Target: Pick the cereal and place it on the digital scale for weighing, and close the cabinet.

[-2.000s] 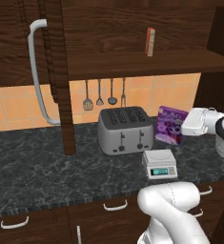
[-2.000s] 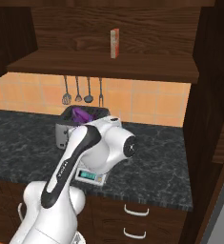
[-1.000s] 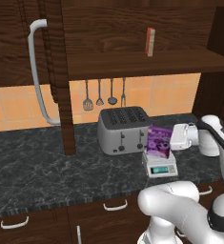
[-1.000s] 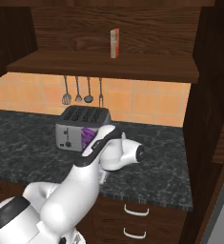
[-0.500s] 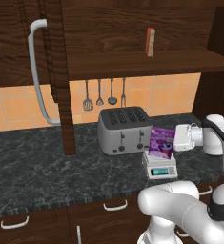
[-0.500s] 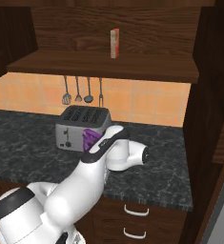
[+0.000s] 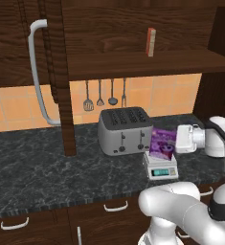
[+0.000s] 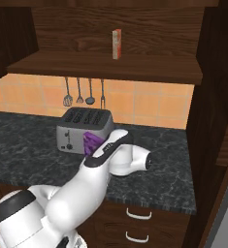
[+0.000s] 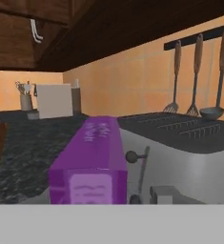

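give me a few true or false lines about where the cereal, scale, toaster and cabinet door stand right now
1. The cereal stands on the digital scale. True.
2. The cabinet door is shut. False: it stands open, the shelf exposed.
3. The toaster sits left of the scale in the left base view. True.
4. The orange-red box lies on the counter. False: it stands upright on the cabinet shelf.
5. Utensils hang on the wall behind the toaster. True.

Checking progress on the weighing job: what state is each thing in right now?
cereal: upright on the scale, by the toaster.
digital scale: on the counter, display lit.
cabinet: door open, shelf exposed.
orange-red box: upright on the shelf.
claw: beside the cereal; grip unclear.
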Motion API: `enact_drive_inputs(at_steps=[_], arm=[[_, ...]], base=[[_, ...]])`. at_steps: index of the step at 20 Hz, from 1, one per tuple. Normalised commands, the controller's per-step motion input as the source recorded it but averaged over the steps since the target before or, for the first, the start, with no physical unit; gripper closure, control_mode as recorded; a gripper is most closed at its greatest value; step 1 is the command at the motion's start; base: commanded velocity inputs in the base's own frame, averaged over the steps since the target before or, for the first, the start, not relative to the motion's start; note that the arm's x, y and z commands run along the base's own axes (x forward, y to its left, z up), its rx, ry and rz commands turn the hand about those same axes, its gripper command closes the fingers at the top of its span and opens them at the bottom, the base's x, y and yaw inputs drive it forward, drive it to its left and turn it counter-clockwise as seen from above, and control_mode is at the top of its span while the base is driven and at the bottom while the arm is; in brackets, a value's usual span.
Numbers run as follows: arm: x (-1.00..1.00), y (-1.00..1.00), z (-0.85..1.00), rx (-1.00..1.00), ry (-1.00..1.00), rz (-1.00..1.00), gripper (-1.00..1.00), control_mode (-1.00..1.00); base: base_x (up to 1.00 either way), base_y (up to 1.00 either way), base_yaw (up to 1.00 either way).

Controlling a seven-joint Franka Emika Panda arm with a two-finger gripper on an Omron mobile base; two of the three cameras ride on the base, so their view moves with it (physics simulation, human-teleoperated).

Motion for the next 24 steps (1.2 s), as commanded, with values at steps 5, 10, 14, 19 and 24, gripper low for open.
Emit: enact_drive_inputs(at_steps=[5, 10, 14, 19, 24], arm=[[-0.1, 0.0, 0.2, 0.0, -0.11, 0.0, -1.0, -1.0], [-0.41, 0.0, 0.53, 0.03, -0.23, -0.01, -1.0, -1.0], [-0.86, -0.04, 0.54, 0.04, -0.42, -0.15, -1.0, -1.0], [-0.87, -0.04, 0.53, -0.03, -0.28, -0.33, -1.0, -1.0], [-0.67, -0.31, 0.41, -0.03, -0.18, -0.21, -1.0, -1.0]], base=[[0.0, 0.0, 0.0], [0.0, 0.0, 0.0], [0.0, 0.0, 0.0], [0.0, 0.0, 0.0], [0.0, 0.0, 0.0]])
